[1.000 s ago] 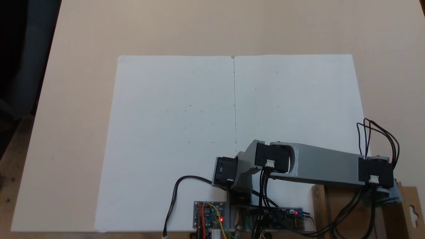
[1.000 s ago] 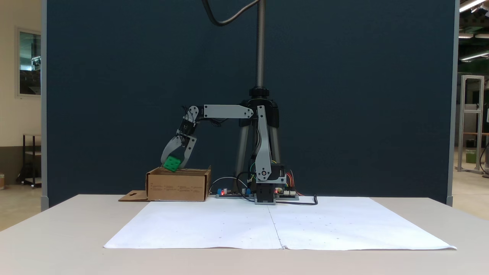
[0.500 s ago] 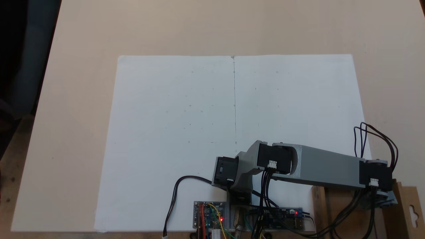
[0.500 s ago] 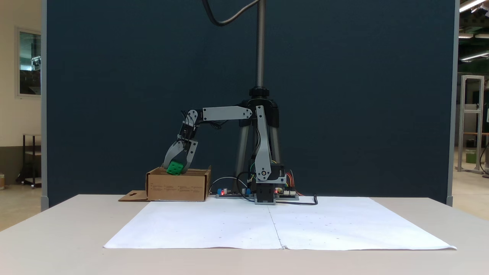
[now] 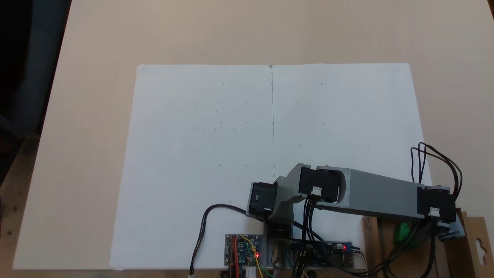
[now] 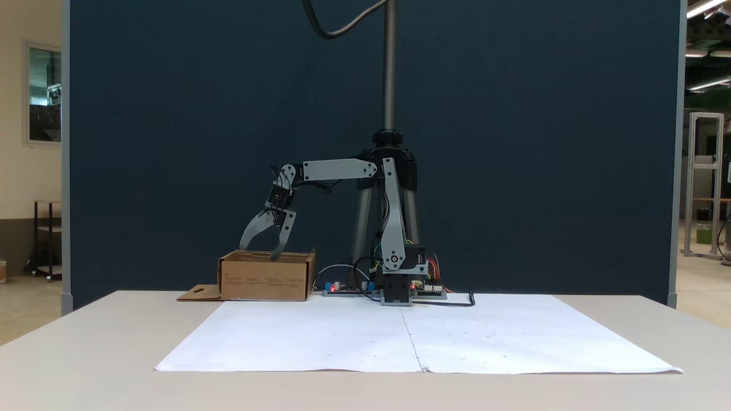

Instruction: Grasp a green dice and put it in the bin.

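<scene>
In a fixed view from the front, the bin [image 6: 265, 276] stands at the left on the surface [image 6: 103, 354], its flap [image 6: 199, 294] lying flat beside it. Just above its rim hangs the end effector [image 6: 261, 254], jaws spread apart and empty, placed there so a released load drops inside. In a fixed view from above, the green dice [image 5: 402, 233] lies inside the bin [image 5: 472, 247], at the lower right. The arm [image 5: 370, 195] and its cables hide much of the box, so the dice shows as a blurred green patch.
</scene>
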Robot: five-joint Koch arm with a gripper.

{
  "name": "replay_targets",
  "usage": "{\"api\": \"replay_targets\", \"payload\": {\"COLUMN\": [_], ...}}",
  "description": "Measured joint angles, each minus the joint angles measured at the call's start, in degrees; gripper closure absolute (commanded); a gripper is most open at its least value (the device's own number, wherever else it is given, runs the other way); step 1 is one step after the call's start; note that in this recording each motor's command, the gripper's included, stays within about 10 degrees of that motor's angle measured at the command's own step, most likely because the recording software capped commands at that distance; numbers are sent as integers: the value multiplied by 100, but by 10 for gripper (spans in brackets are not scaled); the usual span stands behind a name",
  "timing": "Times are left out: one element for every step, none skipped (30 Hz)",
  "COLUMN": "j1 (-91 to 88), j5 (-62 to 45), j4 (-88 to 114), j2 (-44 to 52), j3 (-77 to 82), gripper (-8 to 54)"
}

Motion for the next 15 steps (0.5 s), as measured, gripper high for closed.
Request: {"api": "replay_targets", "payload": {"j1": [0,0,0,-9,-18,-44,-185,-343,-396,-677,-782,-958,-1151,-1362,-1608], "j5": [0,0,0,9,18,53,325,650,773,1143,1230,1345,1459,1573,1670], "j4": [0,0,0,0,0,0,0,0,0,0,9,26,53,79,79], "j2": [0,9,9,9,35,97,316,510,589,844,914,1020,1116,1169,1222], "j3": [0,0,-9,-9,-26,-79,-272,-422,-448,-448,-448,-448,-448,-448,-448], "gripper": [109,109,109,109,109,109,109,109,109,109,108,108,108,101,83]}}
